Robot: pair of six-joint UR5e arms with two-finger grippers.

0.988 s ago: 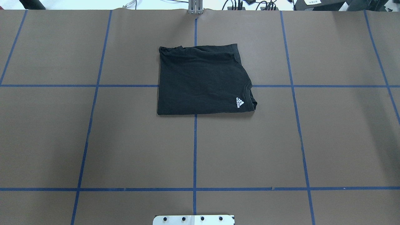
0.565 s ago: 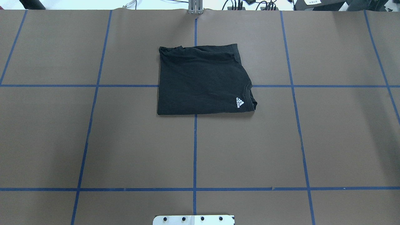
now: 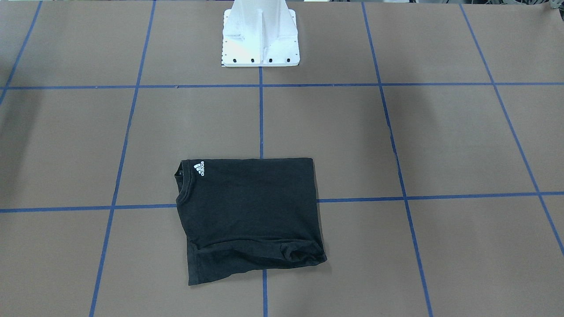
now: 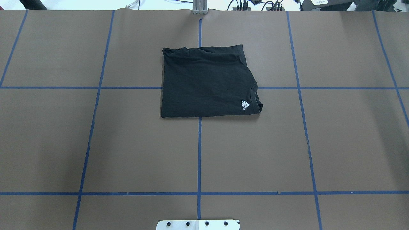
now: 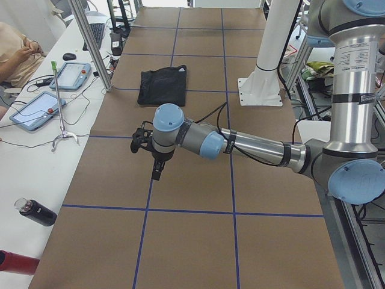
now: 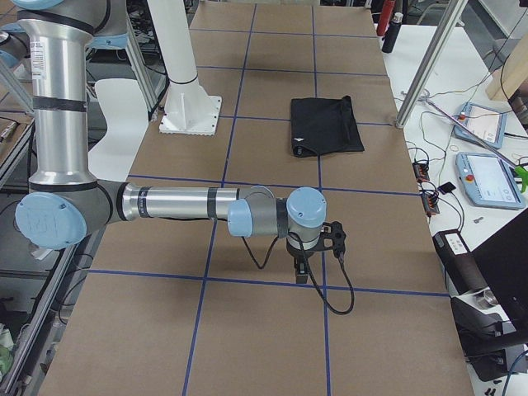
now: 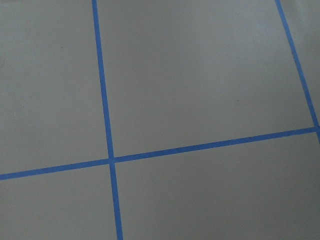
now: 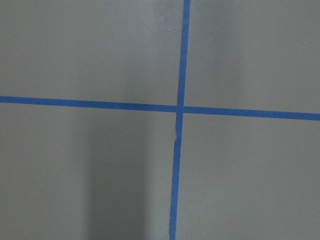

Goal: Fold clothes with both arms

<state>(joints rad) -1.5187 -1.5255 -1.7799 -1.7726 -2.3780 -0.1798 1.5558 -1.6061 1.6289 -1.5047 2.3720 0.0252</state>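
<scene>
Black cloth is the one thing that matters here: the T-shirt [image 4: 207, 83] lies folded into a rough rectangle in the middle of the table [image 4: 96, 143], on the half far from the robot, over a crossing of the blue tape lines [image 4: 199, 153]. Its white logo [image 4: 245, 104] sits at the corner toward the robot's right, just beside the collar [image 4: 256, 95]. Against the overhead pictures of one second ago nothing has changed; outline, wrinkles and logo are in the same place. I judge from this that the folding is finished or nearly so, and no fold is in progress. The left gripper [image 5: 156, 174] hangs over bare paper, well apart from the shirt, and the right gripper [image 6: 302, 272] does the same at the opposite end. They show only in the side views, so I cannot tell if their fingers are spread or pressed together; both wrist cameras show only paper and tape. By count: one shirt, two arms, two grippers, one white pedestal base [image 3: 260, 39].
</scene>
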